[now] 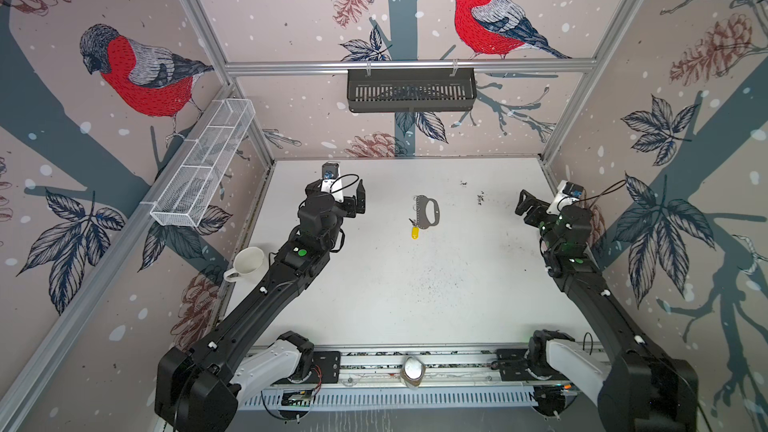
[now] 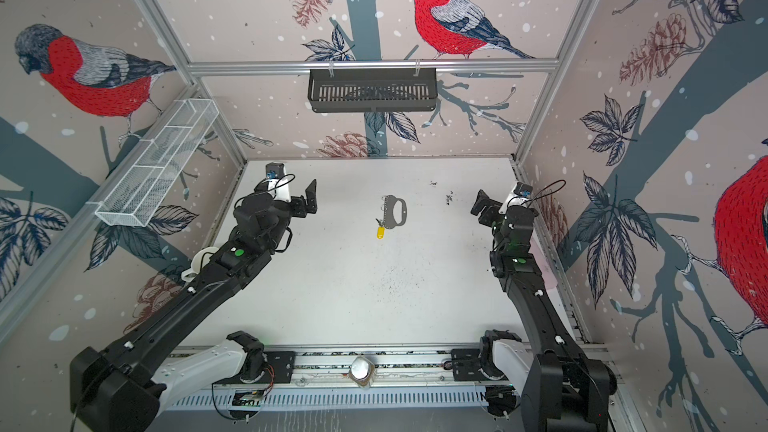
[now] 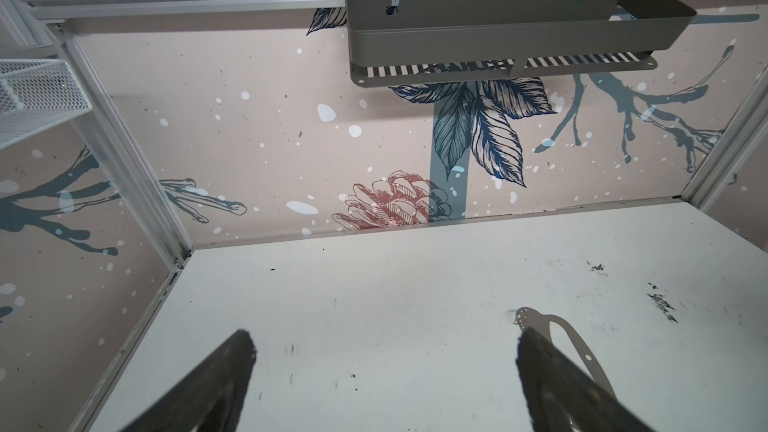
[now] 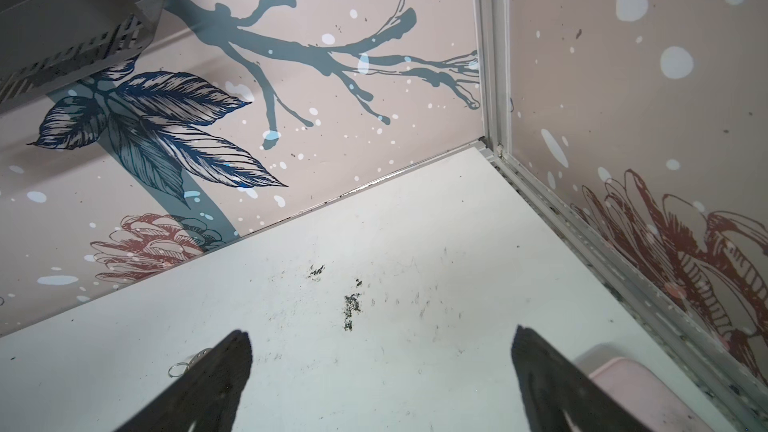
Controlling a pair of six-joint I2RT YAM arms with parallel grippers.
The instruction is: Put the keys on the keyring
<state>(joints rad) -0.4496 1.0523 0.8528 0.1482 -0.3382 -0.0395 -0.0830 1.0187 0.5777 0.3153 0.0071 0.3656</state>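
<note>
The keyring [image 1: 432, 224] [image 2: 400, 222], a flat dark grey plate with a handle cut-out, lies on the white table in both top views. The keys [image 1: 414, 232] [image 2: 379, 232], a small dark key with a yellow tag, lie at its near left corner; whether they hang on a ring I cannot tell. My left gripper [image 1: 356, 197] [image 2: 308, 198] hovers left of the plate, open and empty. My right gripper [image 1: 524, 201] [image 2: 480, 201] hovers to the right, also open and empty. In the left wrist view the plate's end [image 3: 570, 334] shows behind one finger of my left gripper [image 3: 384, 347]. In the right wrist view a small ring [image 4: 178, 369] shows beside my right gripper [image 4: 380, 342].
A white mug [image 1: 247, 263] stands by the left wall under my left arm. A white mesh basket [image 1: 203, 168] hangs on the left wall and a dark slotted tray [image 1: 411, 89] on the back wall. A pink object [image 4: 636, 388] lies near the right wall. A jar [image 1: 412, 371] sits on the front rail.
</note>
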